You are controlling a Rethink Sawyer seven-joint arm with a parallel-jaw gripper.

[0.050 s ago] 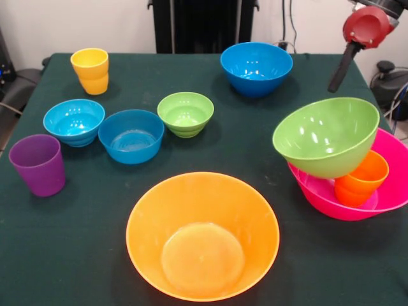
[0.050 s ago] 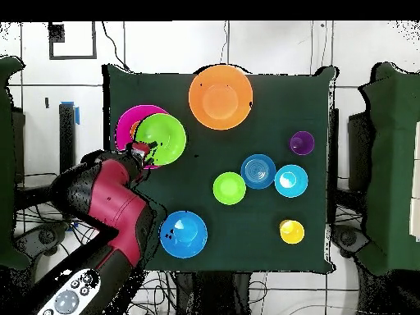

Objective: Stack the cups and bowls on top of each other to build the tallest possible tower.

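Inside pink bowl [image 1: 319, 199], orange cup [image 1: 362, 178], green bowl [image 1: 326, 135] tilted atop

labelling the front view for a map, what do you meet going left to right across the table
purple cup → cyan bowl → yellow cup → small blue bowl → small green bowl → large orange bowl → medium blue bowl → tilted green bowl → orange cup, inside the pink bowl
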